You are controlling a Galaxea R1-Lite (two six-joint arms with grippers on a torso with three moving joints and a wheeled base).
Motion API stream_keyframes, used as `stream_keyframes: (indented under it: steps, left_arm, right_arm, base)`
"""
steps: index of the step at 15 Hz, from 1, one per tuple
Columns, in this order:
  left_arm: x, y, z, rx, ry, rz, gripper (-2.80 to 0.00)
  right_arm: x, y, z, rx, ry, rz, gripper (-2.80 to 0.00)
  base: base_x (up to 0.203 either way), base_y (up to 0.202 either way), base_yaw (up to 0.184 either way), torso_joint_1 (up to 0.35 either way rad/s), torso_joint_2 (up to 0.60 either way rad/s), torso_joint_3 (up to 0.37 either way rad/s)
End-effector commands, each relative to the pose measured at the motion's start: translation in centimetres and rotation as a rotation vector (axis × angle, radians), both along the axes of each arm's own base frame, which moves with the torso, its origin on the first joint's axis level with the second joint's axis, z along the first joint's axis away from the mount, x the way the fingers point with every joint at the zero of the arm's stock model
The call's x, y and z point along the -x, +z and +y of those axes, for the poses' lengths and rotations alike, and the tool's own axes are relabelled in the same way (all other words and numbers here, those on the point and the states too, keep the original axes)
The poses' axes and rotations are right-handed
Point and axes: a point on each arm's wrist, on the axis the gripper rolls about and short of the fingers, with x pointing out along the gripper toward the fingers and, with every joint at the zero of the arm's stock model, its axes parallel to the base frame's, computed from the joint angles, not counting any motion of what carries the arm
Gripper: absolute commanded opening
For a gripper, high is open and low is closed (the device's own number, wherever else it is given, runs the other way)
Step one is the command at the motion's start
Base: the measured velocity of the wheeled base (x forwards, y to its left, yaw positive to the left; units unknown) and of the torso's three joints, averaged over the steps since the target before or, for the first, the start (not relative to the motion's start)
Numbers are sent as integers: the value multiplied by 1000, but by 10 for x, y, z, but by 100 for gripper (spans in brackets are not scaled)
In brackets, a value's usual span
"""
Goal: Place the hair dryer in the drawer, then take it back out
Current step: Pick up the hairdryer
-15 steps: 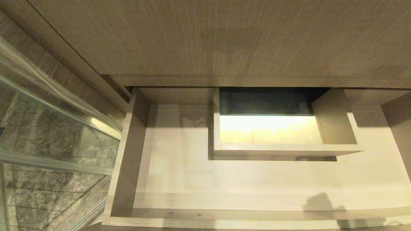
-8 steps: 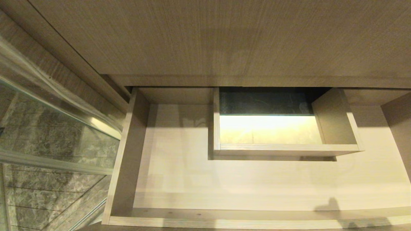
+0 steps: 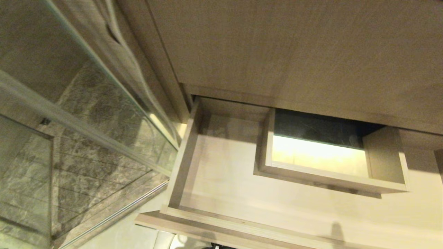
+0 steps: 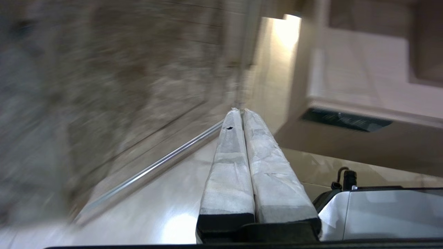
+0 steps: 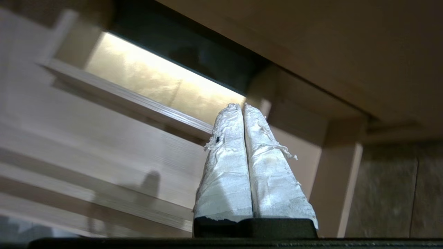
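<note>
Both grippers had their fingers clenched on nothing: left gripper low over the floor, right gripper before the open drawer. We saw no hair dryer; boxed cutout beyond.

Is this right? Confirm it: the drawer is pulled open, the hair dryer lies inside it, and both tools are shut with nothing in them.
One thing is wrong: no hair dryer lies in the drawer. The head view shows its floor bare around the boxed cutout. The rest stands: the drawer is pulled open, and the wrist views show the left tool and right tool shut with nothing in them.
</note>
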Motion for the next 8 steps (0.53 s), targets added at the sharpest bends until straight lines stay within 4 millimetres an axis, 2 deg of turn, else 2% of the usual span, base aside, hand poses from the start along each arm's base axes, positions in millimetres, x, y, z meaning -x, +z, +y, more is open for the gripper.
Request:
stream_keyframes:
  steps: [1, 4, 8]
  left_arm:
    - [0, 0, 0, 0, -1, 0, -280]
    - [0, 0, 0, 1, -1, 1, -280]
    - [0, 0, 0, 0, -1, 0, -280]
  right_arm:
    - [2, -1, 0, 6, -1, -4, -280]
    - [5, -3, 0, -3, -13, 20, -280]
    - [6, -2, 0, -5, 0, 12, -280]
  base:
    - [0, -20, 183, 85, -465, -267]
    - [3, 0, 133, 241, -247, -135]
    - [1, 1, 15, 55, -29, -20]
